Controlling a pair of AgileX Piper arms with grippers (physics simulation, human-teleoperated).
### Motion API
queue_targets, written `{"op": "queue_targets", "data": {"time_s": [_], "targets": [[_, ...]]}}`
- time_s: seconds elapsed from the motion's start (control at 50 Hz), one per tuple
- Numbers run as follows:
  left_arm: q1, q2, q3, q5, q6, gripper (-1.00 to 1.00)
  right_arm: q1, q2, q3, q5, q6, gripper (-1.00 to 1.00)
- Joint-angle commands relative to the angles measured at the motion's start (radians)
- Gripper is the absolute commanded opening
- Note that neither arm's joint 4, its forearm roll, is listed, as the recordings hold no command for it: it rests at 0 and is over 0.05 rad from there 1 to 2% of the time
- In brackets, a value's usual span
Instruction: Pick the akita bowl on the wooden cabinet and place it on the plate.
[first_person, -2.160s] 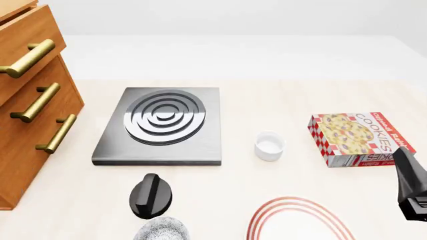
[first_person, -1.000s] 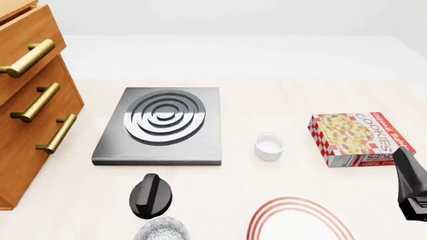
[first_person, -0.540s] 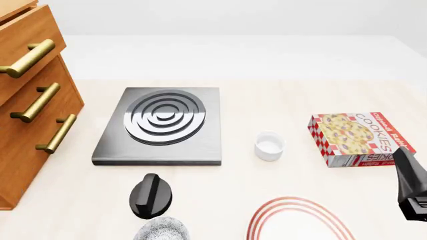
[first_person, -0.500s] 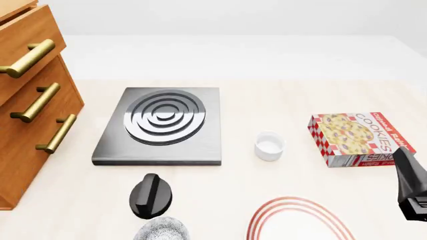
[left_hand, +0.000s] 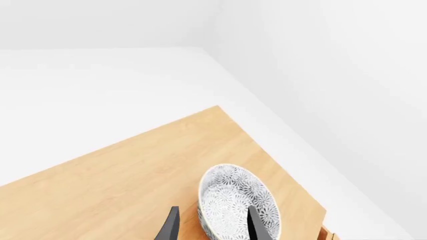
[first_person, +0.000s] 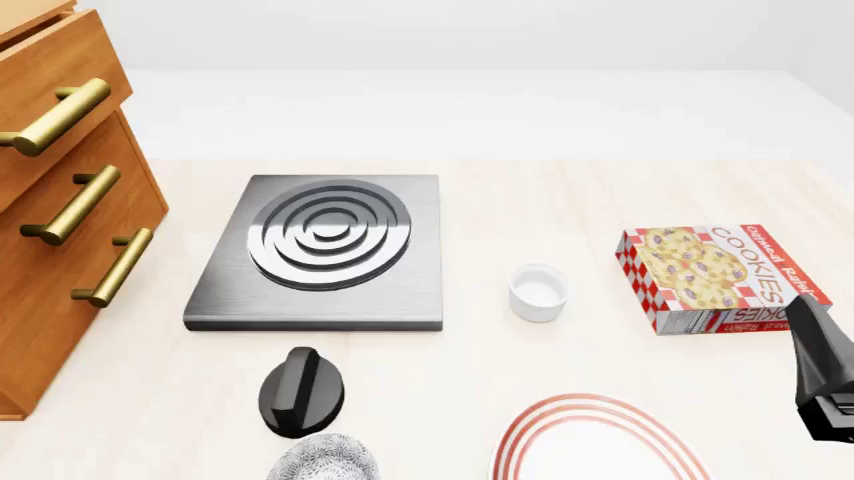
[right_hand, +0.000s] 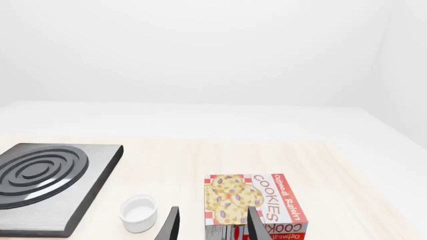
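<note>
Where the stove (first_person: 320, 252) sits, a cup (first_person: 538, 291) stands beside.

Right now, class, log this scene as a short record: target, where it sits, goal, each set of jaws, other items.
target: akita bowl
sits on: wooden cabinet top, near its edge
goal: plate, bare, at the table's near edge
left gripper: jaws open, straddling the bowl's rim
right gripper: jaws open, holding nothing, above the cookie box
other items: stove, white cup
</note>
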Motion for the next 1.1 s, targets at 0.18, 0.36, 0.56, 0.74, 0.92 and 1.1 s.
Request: {"op": "queue_targets", "data": {"time_s": [0.18,0.36,0.56,0.74,0.92,1.1], "targets": [[-0.009,-0.003,0.013,-0.028,0.008,1.00,0.000,0.000,0.000,0.000,0.000,1.00],[-0.024,-0.025,0.014,-0.023,0.082,1.00,0.000,0.000,0.000,0.000,0.000,1.00],[-0.021,-0.024,0.019,-0.019,0.093,1.00,0.000,0.000,0.000,0.000,0.000,1.00],[-0.027,0.013,0.023,-0.001,0.005,1.00,0.000,0.000,0.000,0.000,0.000,1.00],[-0.040,0.032,0.024,0.012,-0.057,1.00,0.000,0.000,0.000,0.000,0.000,1.00],[-0.054,0.036,0.035,0.008,-0.093,1.00,0.000,0.000,0.000,0.000,0.000,1.00]]}}
